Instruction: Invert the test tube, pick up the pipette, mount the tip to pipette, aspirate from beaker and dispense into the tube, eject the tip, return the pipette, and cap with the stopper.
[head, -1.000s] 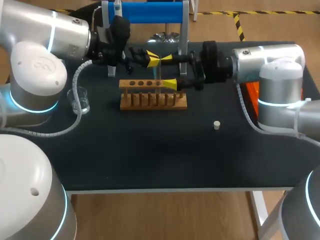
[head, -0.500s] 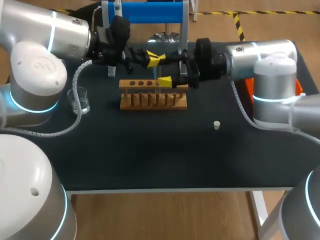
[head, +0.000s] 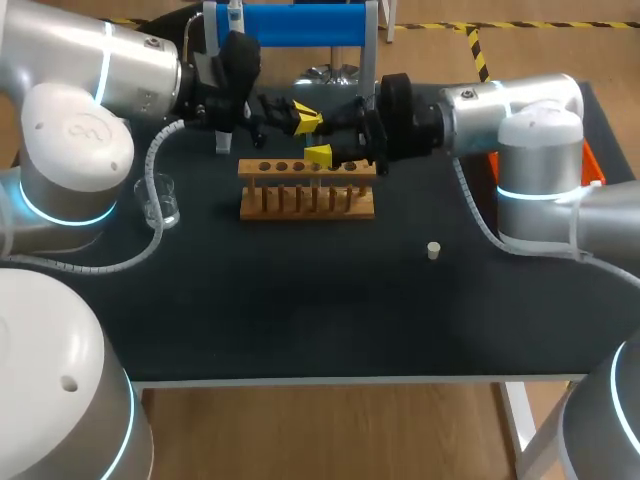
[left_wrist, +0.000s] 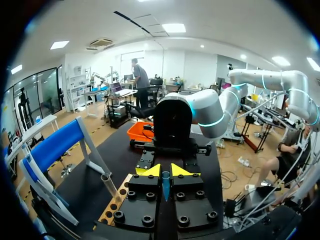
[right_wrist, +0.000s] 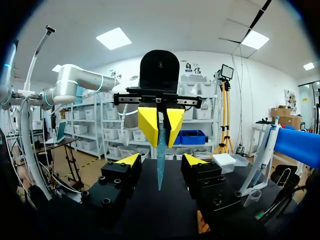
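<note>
My left gripper (head: 303, 114) is above the back of the wooden rack (head: 306, 188), shut on the top of a slim bluish pipette tip (right_wrist: 160, 160). The pipette tip sits between its yellow tips (left_wrist: 165, 171). My right gripper (head: 316, 137) comes in from the right to meet it. In the right wrist view its fingers (right_wrist: 161, 161) stand on either side of the hanging pipette tip with a gap on each side, so it is open. The left gripper (right_wrist: 160, 127) grips the pipette tip from above there.
A glass beaker (head: 160, 198) stands at the left, and a small white stopper (head: 433, 250) lies right of the middle. The blue pipette stand (head: 290, 22) is at the back. An orange box (head: 592, 168) sits behind my right arm. A clear tube (left_wrist: 107, 184) stands in the rack.
My right arm has slid left until its fingers straddle the pipette tip, and those fingers have drawn closer together. The left arm has kept still.
</note>
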